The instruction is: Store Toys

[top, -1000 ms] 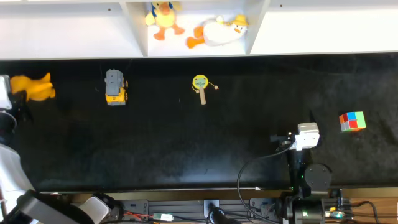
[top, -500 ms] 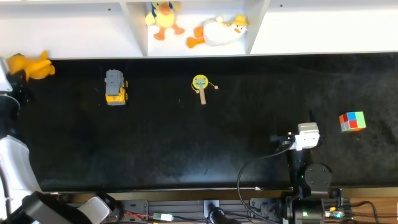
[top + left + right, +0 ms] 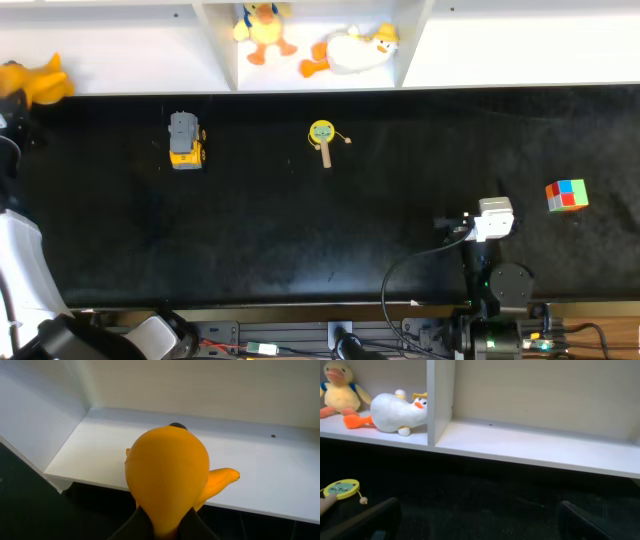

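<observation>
My left jaws: clamped on an orange plush toy (image 3: 167, 480), held close in front of me.
Just past the toy: the white shelf (image 3: 280, 475), its end bay lying open ahead.
My right jaws: spread wide, gripping nothing, over the black counter (image 3: 485, 505).
Ahead of them: a yellow rattle drum (image 3: 340, 489), off to one side on the counter.
Farthest: a white plush duck (image 3: 397, 412) and a yellow plush duck (image 3: 340, 385) in the shelf's middle bay.
</observation>
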Motion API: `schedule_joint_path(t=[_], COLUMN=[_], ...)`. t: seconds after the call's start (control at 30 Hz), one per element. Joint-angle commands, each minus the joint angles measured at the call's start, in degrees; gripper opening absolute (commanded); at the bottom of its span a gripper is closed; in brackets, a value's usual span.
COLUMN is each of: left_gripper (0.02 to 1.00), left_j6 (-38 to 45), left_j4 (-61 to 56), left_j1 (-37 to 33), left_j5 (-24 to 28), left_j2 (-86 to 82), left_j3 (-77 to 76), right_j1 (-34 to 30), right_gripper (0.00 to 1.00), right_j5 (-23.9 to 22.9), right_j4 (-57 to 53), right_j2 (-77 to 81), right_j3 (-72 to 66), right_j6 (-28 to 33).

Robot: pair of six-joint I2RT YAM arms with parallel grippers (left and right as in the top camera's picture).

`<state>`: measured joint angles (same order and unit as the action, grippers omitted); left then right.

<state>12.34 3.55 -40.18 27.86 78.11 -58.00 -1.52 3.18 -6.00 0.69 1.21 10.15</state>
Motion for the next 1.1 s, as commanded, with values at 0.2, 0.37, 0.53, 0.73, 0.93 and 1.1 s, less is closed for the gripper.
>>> schedule_joint_path(t=[0.2,0.37,0.53,0.73,0.93,1.1], left_gripper=[0.097,0.097,0.097,0.097,0.097,0.097], left_j6=[-0.9,-0.9,-0.9,-2.2,-2.2,-2.4], left_j4=[-0.3,-0.3,-0.6,-0.6,-1.9,-2.0], left_j1=[1.8,4.0,6.0,6.5,6.6,6.6], left_j5=[-1.6,-3.0,-5.5,-6.2,-7.0,-7.2], left_j2=[1.9,4.2,5.9,7.7,8.9,10.8], left_j3=[-4.7,-6.1,-6.3,-7.4,-7.5,-8.3], right_j1=[-0.4,-0.4,-0.4,-0.4,-0.4,-0.4], right_gripper=[0.996,0.993,0.993,0.993,0.996,0.996], right_j5=[0.1,0.1,0.1,0.1,0.1,0.1], right_j4=[0.4,0.4,0.4,0.4,0.4,0.4], right_j2=[-0.5,-0.5,-0.5,-0.5,-0.5,-0.5], right_j3=[-0.3,-0.3,-0.3,-0.3,-0.3,-0.3], right_j6=[-0.1,-0.1,-0.1,-0.1,-0.1,-0.1])
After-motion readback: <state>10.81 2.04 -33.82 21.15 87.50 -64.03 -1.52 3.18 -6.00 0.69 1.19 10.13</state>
